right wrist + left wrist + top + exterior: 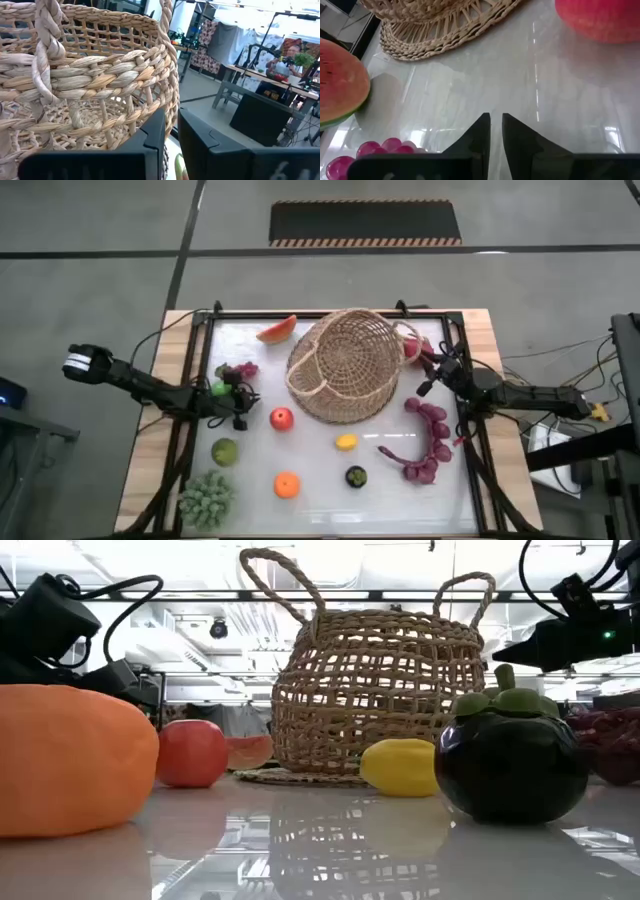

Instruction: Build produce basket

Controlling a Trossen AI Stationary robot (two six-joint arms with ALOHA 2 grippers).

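Tabletop (330, 480): white, produce scattered around the upright basket (345, 365).
Right tool (428, 370): closed, empty, at basket's right rim.
Left tool (238, 395): closed, empty; red apple (282, 418) just right of it.

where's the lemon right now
In the high view the lemon lies on the table just in front of the basket, between the red apple and the purple grapes.

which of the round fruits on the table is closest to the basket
The red apple, just off the basket's lower-left edge. The lemon sits a little farther below, and the orange and green fruit lie well away.
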